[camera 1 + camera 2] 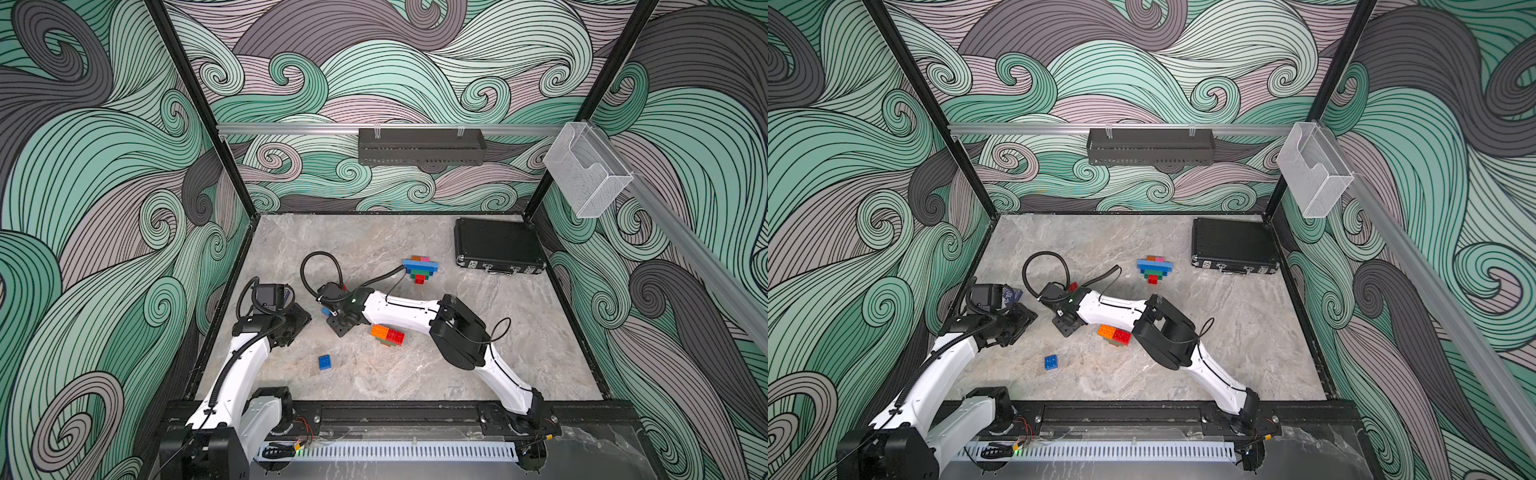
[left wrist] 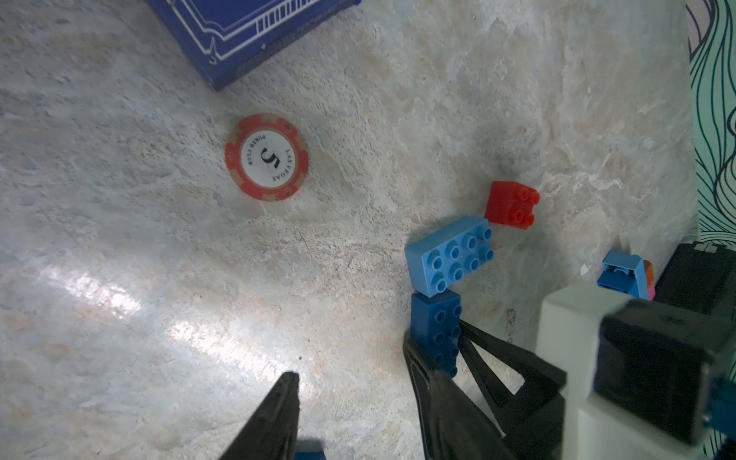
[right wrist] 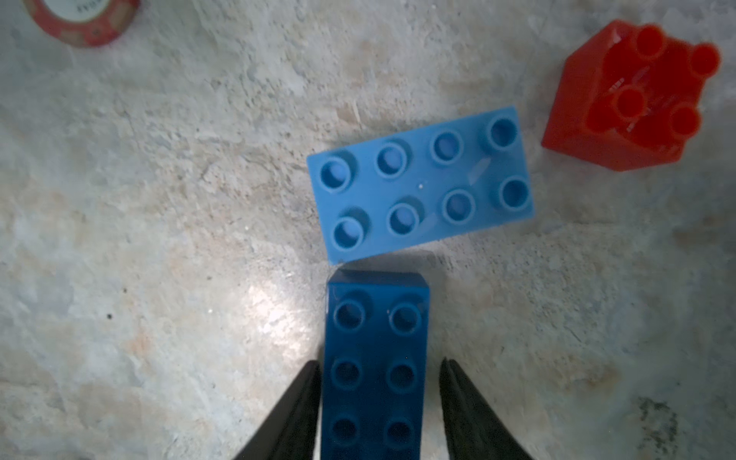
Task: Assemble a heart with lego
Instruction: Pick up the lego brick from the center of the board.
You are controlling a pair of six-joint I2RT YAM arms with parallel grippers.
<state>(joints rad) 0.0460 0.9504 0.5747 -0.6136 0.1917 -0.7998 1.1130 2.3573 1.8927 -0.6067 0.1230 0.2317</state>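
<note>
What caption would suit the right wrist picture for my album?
Wrist's-eye view: jaws flank a dark blue brick, a light blue brick and a red brick lying just beyond.

Lab robot cell: black frame posts point(image 1: 201, 104), swirl-print walls point(image 1: 395, 62), two arms point(image 1: 399, 311) bolted to a base rail point(image 1: 395, 415), marble-look tabletop point(image 1: 519, 332).

Part-built heart point(image 1: 420, 268): you find it at the far side; a wide light blue row, then dark blue, green, and one red brick at the tip, with orange and pink bricks on the wide end.
Light blue brick point(image 3: 420, 183): oblong, eight studs, studs up.
Dark blue brick point(image 3: 376, 366): oblong, studs up, its end almost touching the light blue one's long side.
Red brick point(image 3: 625, 99): square, four studs, just beside the light blue brick's end.
Orange-red-green cluster point(image 1: 388, 335): you see these joined, near the middle.
Single blue brick point(image 1: 325, 362): alone, studs up, at the near side.
</note>
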